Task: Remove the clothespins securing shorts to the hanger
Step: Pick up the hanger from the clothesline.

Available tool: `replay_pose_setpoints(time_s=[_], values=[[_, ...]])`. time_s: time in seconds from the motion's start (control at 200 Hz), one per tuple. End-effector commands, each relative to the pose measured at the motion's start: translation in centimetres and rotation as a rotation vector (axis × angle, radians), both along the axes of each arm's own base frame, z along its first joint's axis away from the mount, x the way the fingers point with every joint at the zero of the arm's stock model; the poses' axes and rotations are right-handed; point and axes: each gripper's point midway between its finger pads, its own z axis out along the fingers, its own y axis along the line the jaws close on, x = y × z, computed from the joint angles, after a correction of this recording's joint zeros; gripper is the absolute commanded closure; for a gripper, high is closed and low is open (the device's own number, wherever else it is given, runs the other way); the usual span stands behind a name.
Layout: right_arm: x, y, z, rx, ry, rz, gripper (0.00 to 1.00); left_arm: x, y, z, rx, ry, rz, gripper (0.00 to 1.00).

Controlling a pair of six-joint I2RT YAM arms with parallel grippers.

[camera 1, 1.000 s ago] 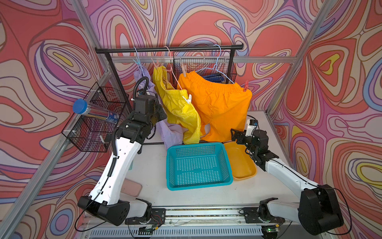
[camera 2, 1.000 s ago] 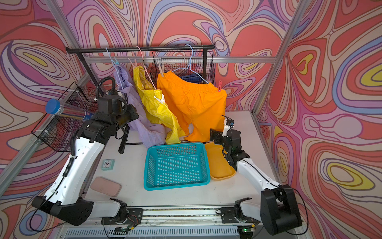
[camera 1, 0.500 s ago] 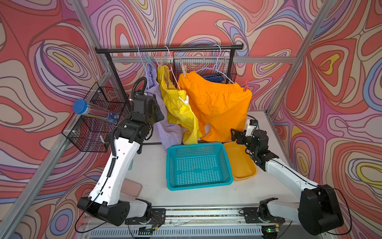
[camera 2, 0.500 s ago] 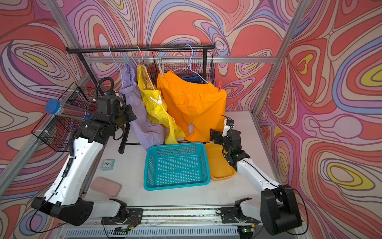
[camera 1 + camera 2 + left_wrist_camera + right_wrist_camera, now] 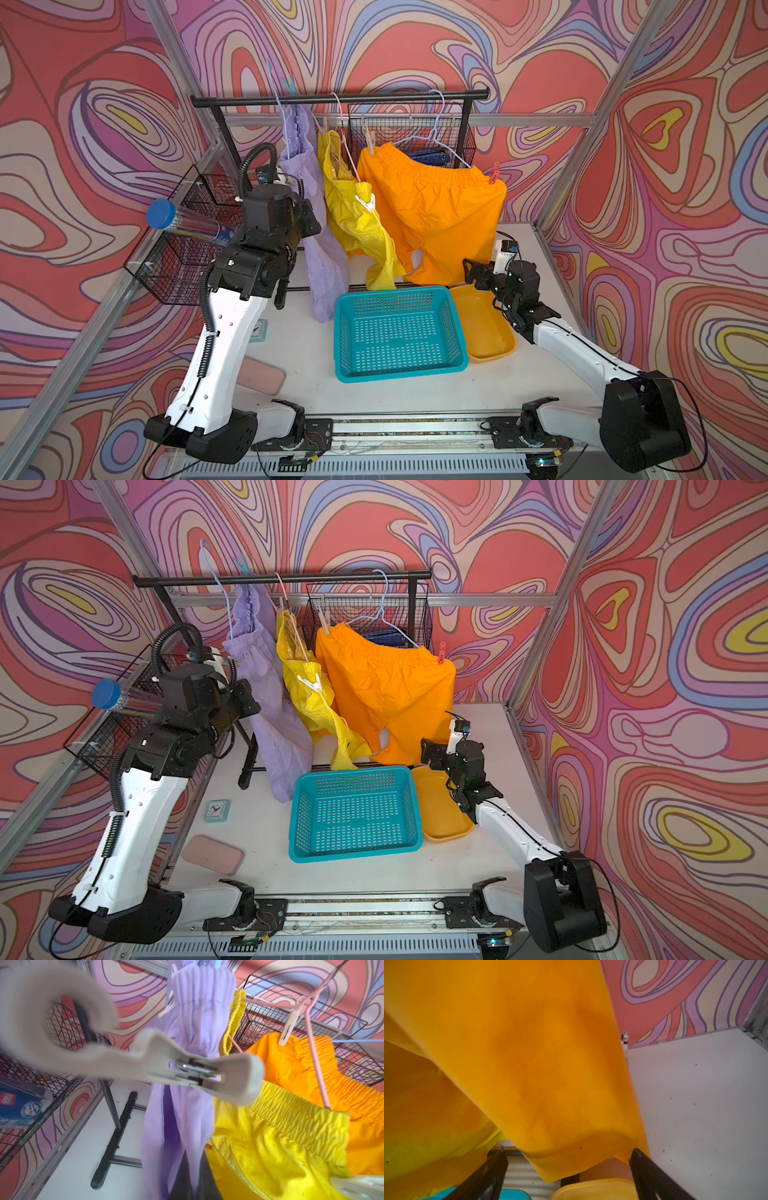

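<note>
Overhead, a white surface [image 5: 299, 345] was seen enclosed by swirl-patterned walls. The left jaws were pressed together. A beige plastic clothespin [image 5: 199, 1072] was caught blurred just beyond them, across the lilac shorts [image 5: 193, 1022]; whether it was gripped could not be told. The right jaws were held apart under the orange shorts [image 5: 519, 1053], which blocked that wrist view, beside a teal perforated basket [image 5: 399, 293].

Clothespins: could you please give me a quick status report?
Left tool shut beside lilac shorts; right tool open at hem of orange shorts. Beige clothespin blurred near left wrist camera, grip unclear. White clothespin clipped on yellow shorts. Nothing blocking seen.
</note>
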Motion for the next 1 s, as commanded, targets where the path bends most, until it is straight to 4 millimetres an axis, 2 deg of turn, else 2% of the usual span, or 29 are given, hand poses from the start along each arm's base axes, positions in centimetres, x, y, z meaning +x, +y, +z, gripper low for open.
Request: replay_pose_setpoints(time_s=[0.0, 0.225, 0.346, 0.616, 0.821, 0.997], values=[[0.4, 0.4, 1.3, 0.017, -0.031, 0.010, 0.06, -1.4, 0.5, 4.9, -0.003, -0.160, -0.006, 1.00], [0.4, 0.4, 1.2, 0.011, -0.029, 0.008, 0.06, -4.1, 1.7, 5.5, 0.024, -0.173, 0.011, 1.00], [0.5, 0.3, 1.0, 0.006, -0.024, 0.006, 0.06, -5.3, 2.0, 4.7, 0.045, -0.155, 0.004, 1.00], [0.3, 0.3, 1.1, 0.002, -0.024, 0.005, 0.06, -6.3, 2.9, 0.7, 0.115, -0.040, 0.028, 1.00], [0.1, 0.1, 1.4, -0.005, -0.031, 0.000, 0.06, -7.0, 2.9, -2.1, 0.122, 0.028, 0.013, 1.00], [-0.1, 0.1, 1.6, -0.004, -0.036, 0.003, 0.06, -8.6, 3.3, -4.2, 0.123, 0.080, 0.013, 1.00]])
